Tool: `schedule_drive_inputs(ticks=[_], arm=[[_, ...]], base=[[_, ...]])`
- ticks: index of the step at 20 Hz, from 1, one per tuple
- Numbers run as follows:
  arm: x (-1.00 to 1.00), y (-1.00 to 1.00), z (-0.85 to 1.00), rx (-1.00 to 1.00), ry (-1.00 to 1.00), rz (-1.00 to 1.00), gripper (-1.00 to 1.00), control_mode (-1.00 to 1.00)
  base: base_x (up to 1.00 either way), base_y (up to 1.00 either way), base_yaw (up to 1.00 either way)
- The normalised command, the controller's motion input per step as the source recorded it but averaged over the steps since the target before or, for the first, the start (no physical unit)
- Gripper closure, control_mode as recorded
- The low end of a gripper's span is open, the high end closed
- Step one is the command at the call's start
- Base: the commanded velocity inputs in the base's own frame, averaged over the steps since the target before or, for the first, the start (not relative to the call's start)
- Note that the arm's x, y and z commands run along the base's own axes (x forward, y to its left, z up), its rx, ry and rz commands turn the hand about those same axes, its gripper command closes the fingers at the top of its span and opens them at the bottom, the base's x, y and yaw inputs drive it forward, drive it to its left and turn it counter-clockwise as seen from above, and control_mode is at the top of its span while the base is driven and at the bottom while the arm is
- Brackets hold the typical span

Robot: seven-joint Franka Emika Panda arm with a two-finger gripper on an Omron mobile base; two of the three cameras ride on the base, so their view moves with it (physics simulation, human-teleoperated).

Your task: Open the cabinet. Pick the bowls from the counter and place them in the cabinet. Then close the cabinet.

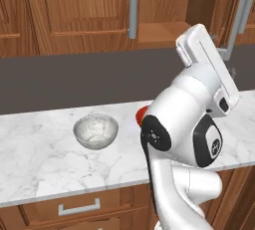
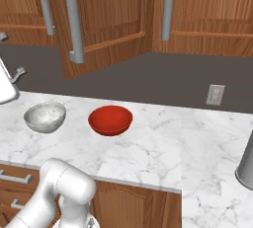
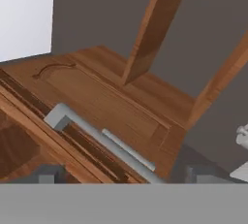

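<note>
A white robot arm (image 1: pixel 187 124) rises in front of a white marble counter (image 1: pixel 45 164) with grey veins, below a reddish-brown wooden cabinet (image 1: pixel 74 10).

In the hand view, the hand (image 3: pixel 123 175) has its two dark fingertips (image 3: pixel 48 175) set wide apart near the bottom of the frame. Between them runs a long grey bar handle (image 3: pixel 99 140) on a panelled cabinet door (image 3: pixel 111 102). The fingertips do not appear to press on the handle, and nothing is held. Whether they brush the door cannot be told.

In the right base view, one cabinet door (image 2: pixel 106 19) stands swung outward at an angle, its grey handle (image 2: pixel 73 17) towards the camera. A second door (image 2: pixel 212 10) to its right is flat and shut.

Both bowls sit on the counter, well below the cabinet. The grey-white speckled bowl (image 2: pixel 45 117) is on the left and the glossy red bowl (image 2: pixel 110 120) is just beside it on the right, the two not touching. In the left base view the speckled bowl (image 1: pixel 95 131) is in plain sight, while the red bowl (image 1: pixel 141 116) is mostly hidden behind the arm.

A grey cylinder (image 2: pixel 245 165) stands at the right edge of the counter, and a pale wall socket (image 2: pixel 215 94) sits on the dark wall behind.
</note>
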Motion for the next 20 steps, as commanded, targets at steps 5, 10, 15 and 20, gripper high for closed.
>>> schedule_drive_inputs(ticks=[5, 10, 15, 20], arm=[[0.53, 0.40, -0.01, -0.01, 0.09, -0.06, -1.00, -1.00], [0.67, -0.14, 0.00, 0.02, 0.07, 0.05, -1.00, -1.00], [0.51, -0.20, -0.19, 0.05, 0.06, 0.03, -1.00, -1.00], [0.45, -0.23, -0.25, 0.04, 0.04, 0.02, -1.00, -1.00]], base=[[0.00, 0.00, 0.00], [0.00, 0.00, 0.00], [0.00, 0.00, 0.00], [0.00, 0.00, 0.00]])
